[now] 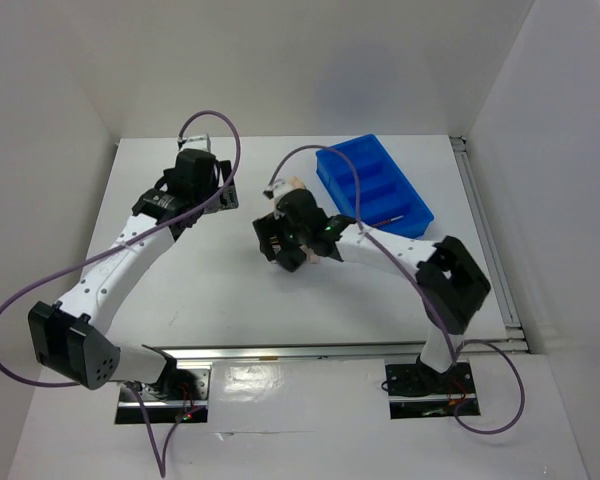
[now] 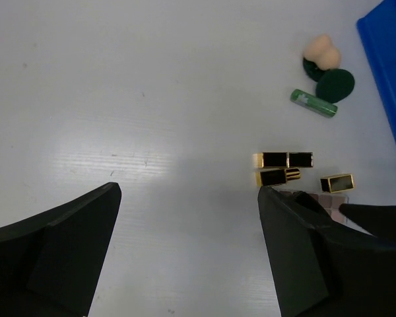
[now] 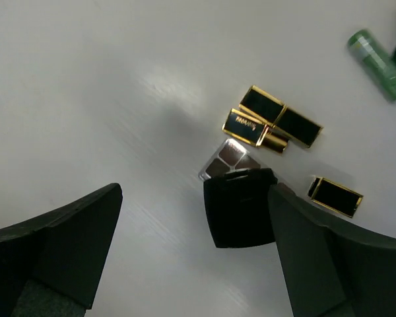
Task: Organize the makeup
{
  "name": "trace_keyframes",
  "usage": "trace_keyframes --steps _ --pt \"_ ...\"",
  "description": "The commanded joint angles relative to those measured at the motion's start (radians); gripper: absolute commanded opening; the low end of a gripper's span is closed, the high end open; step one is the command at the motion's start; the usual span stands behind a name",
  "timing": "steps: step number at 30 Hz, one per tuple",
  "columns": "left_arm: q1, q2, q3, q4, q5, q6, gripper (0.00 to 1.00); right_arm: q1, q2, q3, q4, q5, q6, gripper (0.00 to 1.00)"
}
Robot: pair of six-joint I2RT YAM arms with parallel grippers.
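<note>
The makeup lies in a cluster at mid-table. In the right wrist view, the black square compact (image 3: 241, 208) rests partly on the pinkish-brown palette (image 3: 232, 157). Beyond them lie two black-gold lipstick tubes (image 3: 280, 117), a third lipstick (image 3: 335, 196) and the green tube (image 3: 378, 64). My right gripper (image 3: 197, 191) is open above the table, with the compact just inside its right finger. My left gripper (image 2: 188, 190) is open and empty over bare table. Its view shows the lipsticks (image 2: 287, 160), the green tube (image 2: 313, 103), the beige sponge (image 2: 322, 51) and the round piece (image 2: 335, 84).
The large blue bin (image 1: 372, 185) with its compartments stands at the back right, close behind the right gripper (image 1: 288, 245); a slim pencil-like item (image 1: 385, 222) lies in its near end. The left gripper (image 1: 208, 195) is at the back left. White walls enclose the table.
</note>
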Motion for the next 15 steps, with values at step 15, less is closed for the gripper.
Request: trace_keyframes --steps 15 --pt "0.03 -0.02 0.021 -0.053 -0.082 -0.061 1.0 0.066 0.23 0.093 -0.146 0.157 -0.328 0.99"
